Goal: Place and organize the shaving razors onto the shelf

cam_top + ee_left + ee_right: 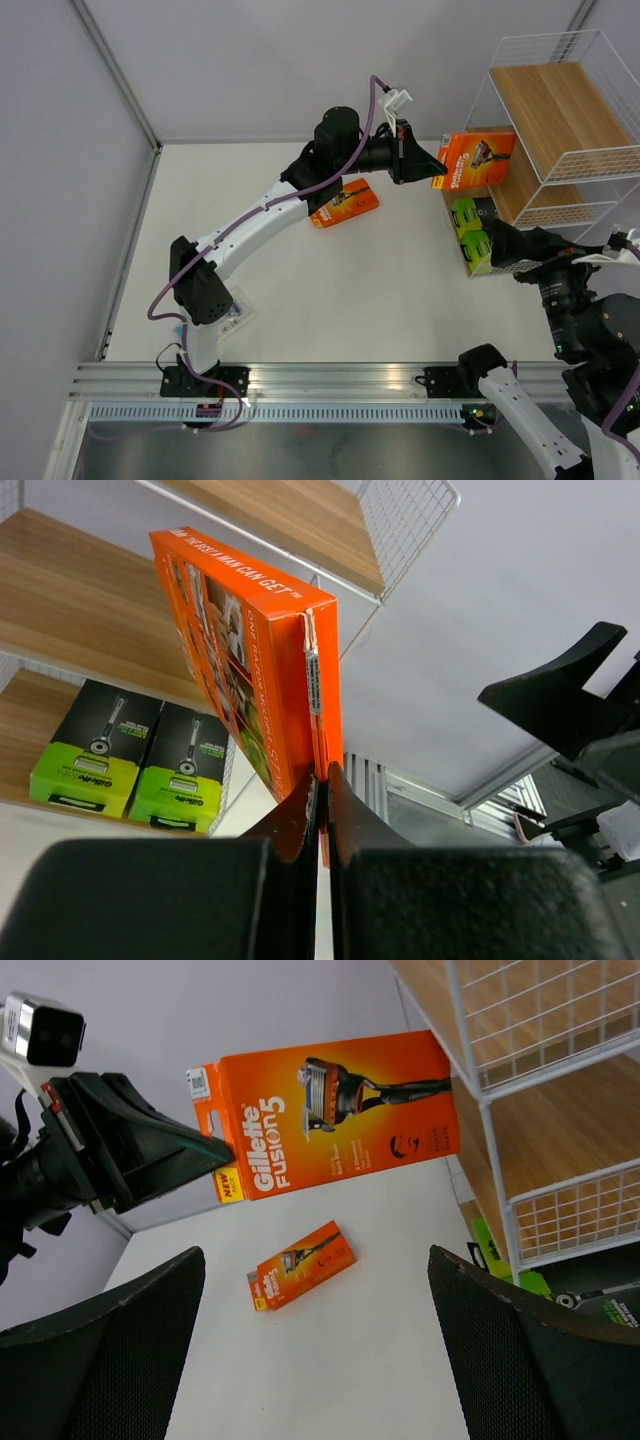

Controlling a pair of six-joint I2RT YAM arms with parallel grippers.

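Note:
My left gripper [437, 168] is shut on the edge of a bright orange razor pack [475, 160] and holds it in the air beside the left side of the white wire shelf [560, 110]. The left wrist view shows the jaws [322, 780] pinching the pack's flap [250, 650]. A second orange pack [345, 203] lies flat on the table; it also shows in the right wrist view [303, 1265]. Two black and lime-green packs [475, 235] lie side by side on the shelf's lowest tier. My right gripper [320, 1360] is open and empty, just right of them.
A clear blister pack [237, 315] lies on the table by the left arm's lower link, partly hidden. The shelf's middle wood tier [80, 600] and top tier [570, 100] are bare. A grey wall runs behind the table.

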